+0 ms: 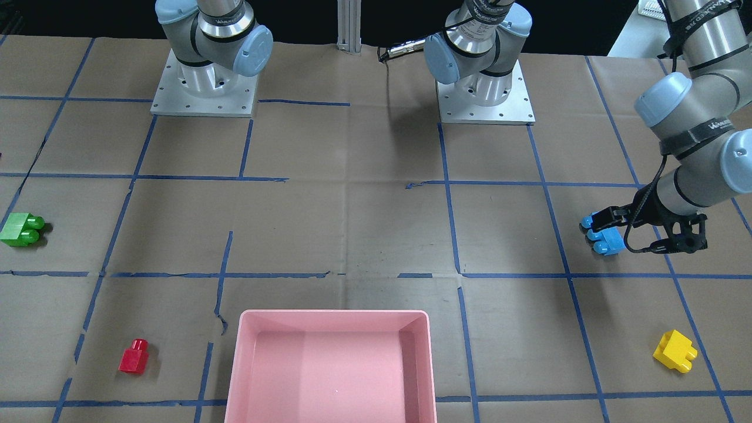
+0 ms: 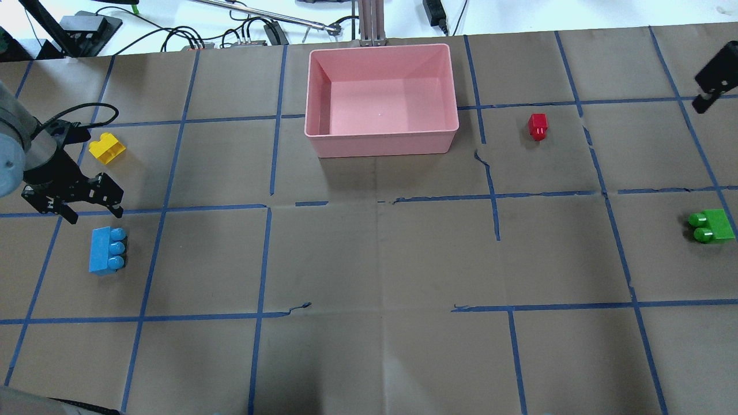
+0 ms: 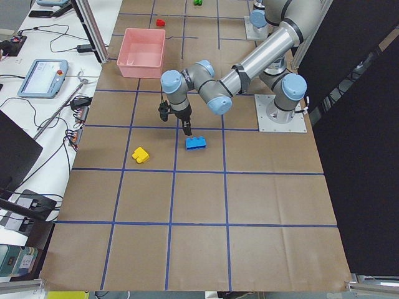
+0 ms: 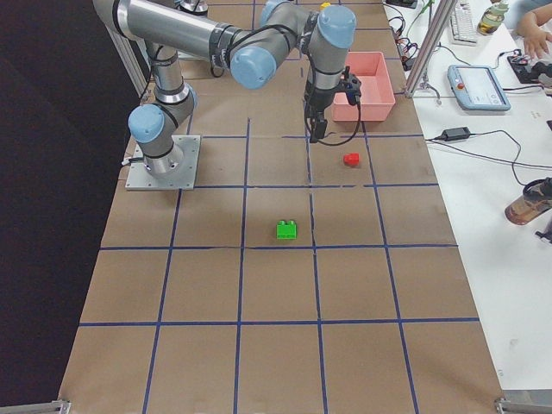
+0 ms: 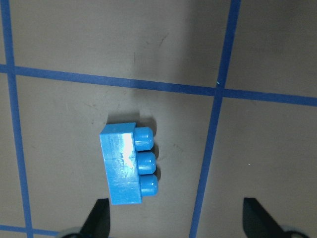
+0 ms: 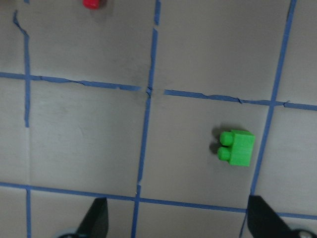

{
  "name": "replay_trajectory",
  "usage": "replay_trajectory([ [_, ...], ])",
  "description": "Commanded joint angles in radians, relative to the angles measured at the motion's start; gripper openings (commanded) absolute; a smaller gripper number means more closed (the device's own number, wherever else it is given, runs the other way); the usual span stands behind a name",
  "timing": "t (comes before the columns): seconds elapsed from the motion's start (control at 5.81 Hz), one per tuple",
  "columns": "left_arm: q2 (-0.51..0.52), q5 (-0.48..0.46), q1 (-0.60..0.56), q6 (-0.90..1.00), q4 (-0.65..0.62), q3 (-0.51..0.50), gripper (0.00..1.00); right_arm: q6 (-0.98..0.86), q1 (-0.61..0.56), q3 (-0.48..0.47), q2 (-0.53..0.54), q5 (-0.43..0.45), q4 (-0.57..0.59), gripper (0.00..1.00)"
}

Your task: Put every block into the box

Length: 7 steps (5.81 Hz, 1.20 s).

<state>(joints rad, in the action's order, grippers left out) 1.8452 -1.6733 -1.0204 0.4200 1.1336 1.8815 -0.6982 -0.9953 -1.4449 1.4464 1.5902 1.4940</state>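
All four blocks lie on the brown paper outside the empty pink box point(image 2: 380, 141). The light-blue block point(image 2: 106, 249) lies on its side, and my left gripper point(image 2: 92, 214) hovers open just beyond it. In the left wrist view its fingertips point(image 5: 96, 220) stand wide apart with the blue block point(image 5: 126, 163) nearer the left one. The yellow block point(image 2: 107, 148) lies beyond that gripper. My right gripper point(image 2: 706, 95) is open, high over the far right. Its wrist view shows the green block point(image 6: 237, 148) and the red block point(image 6: 91, 3) below.
The red block point(image 2: 538, 126) lies right of the box and the green block point(image 2: 712, 226) near the table's right edge. Both arm bases point(image 1: 204, 88) stand at the robot's side. Cables and devices point(image 2: 253, 34) lie beyond the far edge. Blue tape lines grid the paper.
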Motion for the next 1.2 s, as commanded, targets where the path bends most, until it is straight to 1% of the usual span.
replay_trajectory([
  [0.0, 0.025, -0.025, 0.011, 0.045, -0.174, 0.111, 0.96, -0.192, 0.160, -0.123, -0.018, 0.002, 0.154, 1.00],
  [0.17, 0.029, -0.116, 0.014, 0.075, -0.181, 0.119, 0.96, -0.283, 0.191, -0.266, -0.020, 0.004, 0.349, 1.00],
  [0.34, 0.061, -0.115, 0.016, 0.077, -0.189, 0.117, 0.95, -0.294, 0.210, -0.384, -0.024, 0.004, 0.517, 1.00],
  [0.52, 0.075, -0.115, 0.017, 0.077, -0.214, 0.119, 0.95, -0.288, 0.228, -0.443, -0.068, 0.001, 0.632, 1.00],
  [0.69, 0.077, -0.117, 0.022, 0.077, -0.210, 0.126, 0.95, -0.240, 0.230, -0.450, -0.149, 0.004, 0.713, 1.00],
  [0.86, 0.084, -0.115, 0.043, 0.079, -0.210, 0.128, 0.92, -0.165, 0.228, -0.451, -0.215, 0.004, 0.759, 1.00],
  [1.03, 0.095, -0.120, 0.051, 0.079, -0.201, 0.130, 0.91, -0.117, 0.228, -0.451, -0.250, 0.001, 0.761, 1.00],
])
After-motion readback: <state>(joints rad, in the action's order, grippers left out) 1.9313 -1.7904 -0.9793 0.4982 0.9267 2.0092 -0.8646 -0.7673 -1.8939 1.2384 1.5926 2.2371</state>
